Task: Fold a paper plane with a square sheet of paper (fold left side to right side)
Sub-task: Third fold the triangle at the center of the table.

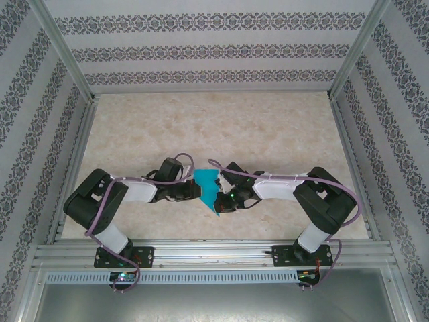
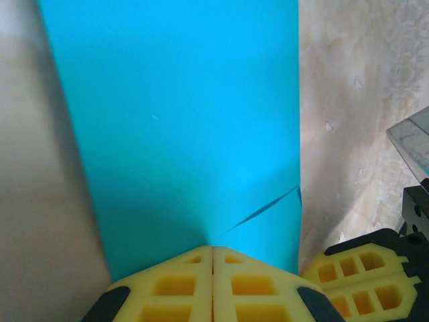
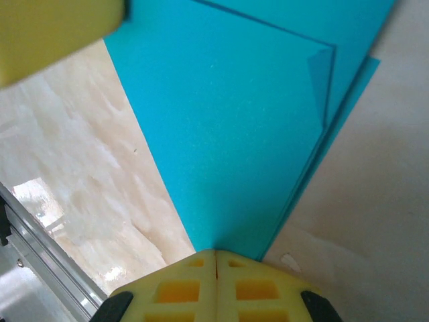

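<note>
Folded teal paper [image 1: 207,188] sits at centre frame, pinched between the left gripper [image 2: 213,249] and right gripper [image 3: 215,253], both clamped on its edges. Likely light, floppy, crease-prone; best held near folds.

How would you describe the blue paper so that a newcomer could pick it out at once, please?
Start at the pale marbled table inside the patterned walls and look near its front edge, where the two arms meet. There the left hand and the right hand both pinch the teal-blue paper, folded in layers, the single bright-coloured flat thing among black-and-white arms.
</note>
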Controlling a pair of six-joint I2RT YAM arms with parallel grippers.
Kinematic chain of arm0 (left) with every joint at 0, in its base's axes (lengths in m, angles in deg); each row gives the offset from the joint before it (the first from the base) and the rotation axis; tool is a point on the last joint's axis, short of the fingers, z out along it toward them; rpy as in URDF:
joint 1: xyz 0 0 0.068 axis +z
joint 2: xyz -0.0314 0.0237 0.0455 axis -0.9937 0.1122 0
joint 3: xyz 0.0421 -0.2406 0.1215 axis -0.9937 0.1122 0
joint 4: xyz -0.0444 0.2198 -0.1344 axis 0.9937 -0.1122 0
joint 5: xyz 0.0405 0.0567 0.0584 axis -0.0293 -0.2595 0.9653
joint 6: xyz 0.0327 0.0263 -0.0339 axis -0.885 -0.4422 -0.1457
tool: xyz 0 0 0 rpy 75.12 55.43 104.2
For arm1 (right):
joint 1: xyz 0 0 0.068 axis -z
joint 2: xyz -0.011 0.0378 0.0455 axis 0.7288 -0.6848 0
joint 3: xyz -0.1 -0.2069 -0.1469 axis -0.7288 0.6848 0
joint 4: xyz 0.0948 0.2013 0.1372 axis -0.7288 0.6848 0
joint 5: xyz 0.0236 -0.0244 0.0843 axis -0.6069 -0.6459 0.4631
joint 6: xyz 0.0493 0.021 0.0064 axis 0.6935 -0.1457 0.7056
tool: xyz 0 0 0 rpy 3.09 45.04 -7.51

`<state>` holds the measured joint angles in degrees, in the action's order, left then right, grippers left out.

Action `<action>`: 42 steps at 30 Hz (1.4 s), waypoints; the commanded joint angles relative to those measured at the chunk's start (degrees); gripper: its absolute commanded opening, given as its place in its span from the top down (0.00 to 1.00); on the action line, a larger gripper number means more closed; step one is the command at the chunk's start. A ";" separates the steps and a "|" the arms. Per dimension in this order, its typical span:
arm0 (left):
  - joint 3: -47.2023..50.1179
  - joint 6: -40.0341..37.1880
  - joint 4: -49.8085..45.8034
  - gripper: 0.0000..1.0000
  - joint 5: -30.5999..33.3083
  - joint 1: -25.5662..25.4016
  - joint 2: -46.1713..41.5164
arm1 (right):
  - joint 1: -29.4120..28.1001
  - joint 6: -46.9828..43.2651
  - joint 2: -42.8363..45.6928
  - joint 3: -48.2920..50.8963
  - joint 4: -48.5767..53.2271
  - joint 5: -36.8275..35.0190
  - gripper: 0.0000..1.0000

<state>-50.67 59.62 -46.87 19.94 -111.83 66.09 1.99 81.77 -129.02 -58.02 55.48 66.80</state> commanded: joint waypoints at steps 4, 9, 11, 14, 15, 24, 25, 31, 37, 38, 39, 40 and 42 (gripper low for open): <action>-1.54 -6.35 -5.34 0.92 6.94 5.94 2.60 | -0.29 -0.86 -2.62 1.30 6.01 -7.24 1.00; -2.80 -8.40 -8.79 0.92 6.09 6.56 -2.79 | -0.12 -0.53 -2.34 1.08 5.48 -6.80 1.00; -2.97 -8.96 -10.95 0.92 5.95 6.45 -6.27 | -0.07 -0.42 -2.27 0.93 5.20 -6.70 1.00; -2.08 -8.87 -12.46 0.92 4.44 5.87 -11.10 | 0.06 -0.31 -2.18 0.86 4.96 -6.80 1.00; -1.54 -8.36 -12.13 0.92 3.66 5.07 -12.38 | 0.06 -0.24 -2.27 0.78 4.95 -6.80 1.00; -0.02 -3.03 -5.71 0.93 1.45 -5.05 -9.60 | 0.13 -0.15 -2.62 1.12 4.53 -7.06 1.00; -0.16 -3.01 -5.11 0.93 1.66 -5.29 -8.40 | 0.13 -0.15 -2.71 1.03 4.53 -6.97 1.00; -1.63 -3.38 -3.57 0.93 2.12 -5.45 -3.62 | 0.14 -0.14 -2.54 0.94 4.64 -6.89 1.00; -1.98 -3.29 -3.87 0.93 3.83 -5.47 -0.48 | 0.08 -0.28 -2.45 0.60 4.69 -6.46 1.00; -2.00 -3.12 -3.87 0.93 4.12 -5.39 -0.21 | 0.13 -0.27 -2.40 0.46 4.76 -6.40 1.00; -1.93 -3.00 -3.86 0.93 4.39 -5.46 0.08 | 0.10 -0.32 -2.36 0.35 4.79 -6.36 1.00; -1.91 -2.84 -3.93 0.93 4.70 -5.44 0.19 | 0.06 -0.39 -2.36 0.26 4.95 -6.36 1.00; -1.87 -2.84 -4.57 0.93 5.32 -5.40 0.29 | 0.15 -0.42 -2.36 0.17 5.12 -6.49 1.00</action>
<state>-52.07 56.19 -51.52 22.39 -116.88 64.91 1.99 81.80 -129.04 -58.34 55.87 66.59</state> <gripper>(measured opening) 0.070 0.046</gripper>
